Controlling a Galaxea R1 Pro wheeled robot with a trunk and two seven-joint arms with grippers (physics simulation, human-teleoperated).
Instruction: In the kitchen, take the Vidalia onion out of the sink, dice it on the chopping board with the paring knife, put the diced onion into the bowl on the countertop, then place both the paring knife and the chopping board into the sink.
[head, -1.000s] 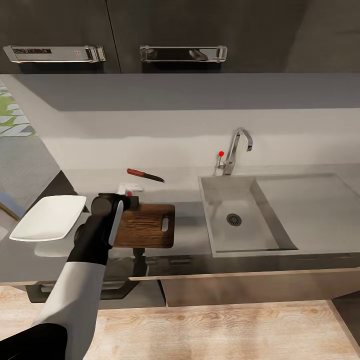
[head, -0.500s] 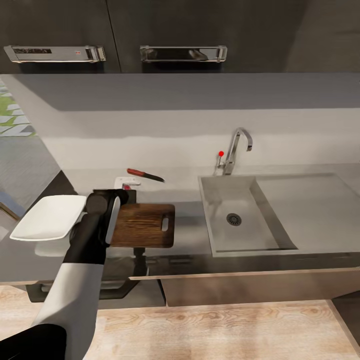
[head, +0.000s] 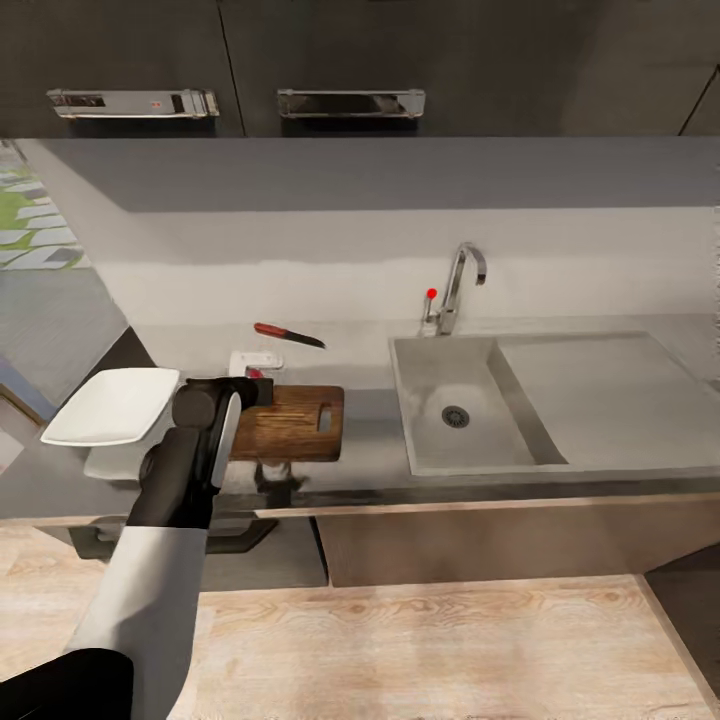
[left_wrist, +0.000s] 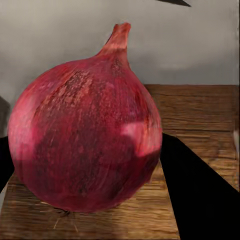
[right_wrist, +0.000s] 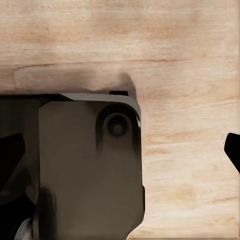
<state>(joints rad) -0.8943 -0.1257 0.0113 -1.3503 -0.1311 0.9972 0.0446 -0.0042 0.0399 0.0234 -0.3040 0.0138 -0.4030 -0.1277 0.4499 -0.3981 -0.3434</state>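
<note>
The red Vidalia onion (left_wrist: 85, 135) sits between the dark fingers (left_wrist: 200, 195) of my left gripper (head: 252, 388), which is shut on it just above the left end of the brown chopping board (head: 298, 425). In the head view only a red sliver of the onion (head: 254, 373) shows past the wrist. The paring knife (head: 288, 335) lies on the countertop (head: 370, 440) behind the board. The white bowl (head: 115, 405) stands left of the board. The sink (head: 425, 385) is to the right, its basin bare. My right gripper (right_wrist: 122, 155) hangs open over the wooden floor.
A chrome tap (head: 458, 280) with a red knob (head: 431, 294) stands behind the basin, and the flat drainer (head: 600, 385) lies to its right. Dark wall cabinets with metal handles (head: 350, 102) hang overhead. The counter's front edge (head: 450, 500) runs above the wooden floor (head: 420, 650).
The whole head picture has shifted and shrunk slightly, so the camera has moved. My left gripper with the onion has drifted a little left, toward the board's left end.
</note>
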